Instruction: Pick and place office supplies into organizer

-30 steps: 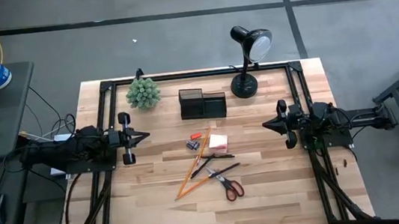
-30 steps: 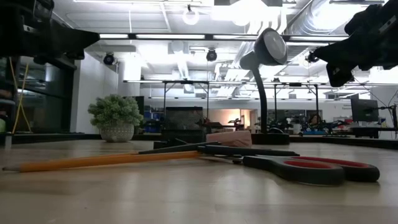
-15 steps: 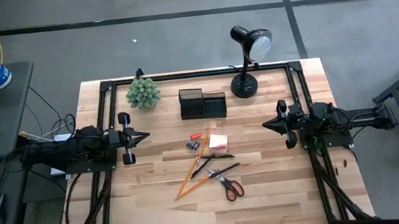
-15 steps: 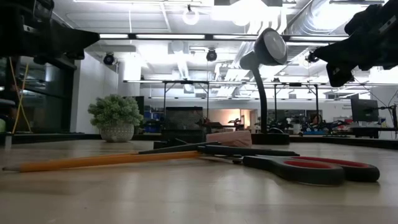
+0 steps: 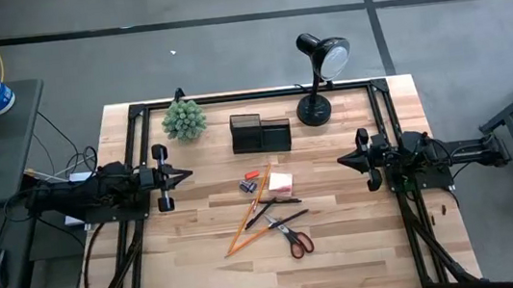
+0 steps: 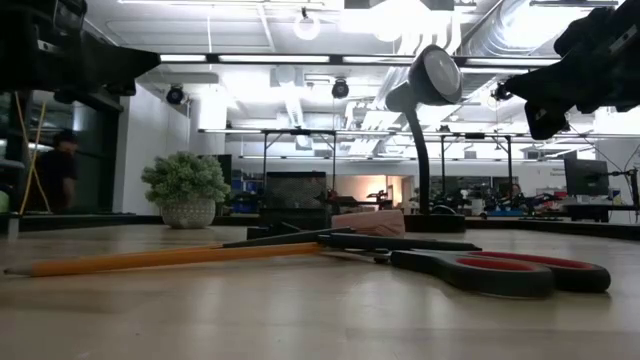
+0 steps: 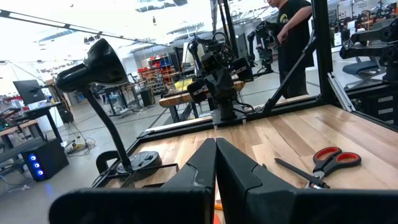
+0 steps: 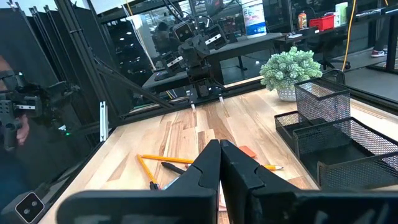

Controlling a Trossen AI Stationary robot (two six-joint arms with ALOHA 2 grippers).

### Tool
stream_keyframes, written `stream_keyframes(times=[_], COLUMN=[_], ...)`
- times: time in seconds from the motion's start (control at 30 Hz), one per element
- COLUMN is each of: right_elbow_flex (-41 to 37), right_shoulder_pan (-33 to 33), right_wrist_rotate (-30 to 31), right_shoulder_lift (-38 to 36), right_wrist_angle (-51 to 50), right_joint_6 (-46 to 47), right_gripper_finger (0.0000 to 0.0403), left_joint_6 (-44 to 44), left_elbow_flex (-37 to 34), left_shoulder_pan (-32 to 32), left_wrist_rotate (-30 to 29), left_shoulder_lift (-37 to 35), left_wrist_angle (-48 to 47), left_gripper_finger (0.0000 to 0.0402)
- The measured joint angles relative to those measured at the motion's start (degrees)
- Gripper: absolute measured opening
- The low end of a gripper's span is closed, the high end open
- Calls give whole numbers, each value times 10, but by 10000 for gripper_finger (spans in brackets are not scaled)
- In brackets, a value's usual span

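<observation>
Both your end effectors closed, empty: left end effector (image 5: pixel 185 174) at counter (image 5: pixel 347 260) left edge, right end effector (image 5: pixel 343 160) at right. Scissors (image 5: pixel 291 237), pencils (image 5: pixel 246 221), sticky pad (image 5: pixel 281 182) lie mid-counter, near organizer (image 5: pixel 260 132) at back.
</observation>
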Motion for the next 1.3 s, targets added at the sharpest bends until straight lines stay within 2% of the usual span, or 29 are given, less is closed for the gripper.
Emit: stream_keyframes(times=[0.93, 1.03, 1.17, 1.23, 1.3], right_elbow_flex=[-2, -3, -2, -2, -1], right_shoulder_pan=[0, 0, 0, -1, -1], right_wrist_rotate=[22, 21, 34, 72, 121], right_shoulder_lift=[0, 0, 0, 0, 0], right_wrist_angle=[19, 65, 186, 241, 286], right_joint_6=[0, 26, 57, 76, 135], right_gripper_finger=[0, 0, 0, 0, 0], left_joint_6=[-7, -32, -66, -66, -66], left_elbow_flex=[0, 0, 0, 0, 0], left_shoulder_pan=[0, 0, 0, 0, 0], left_wrist_rotate=[-19, -51, -98, -103, -101], left_shoulder_lift=[0, 0, 0, 0, 0], left_wrist_angle=[-11, 27, 104, 140, 167], left_gripper_finger=[1, 1, 1, 1, 1])
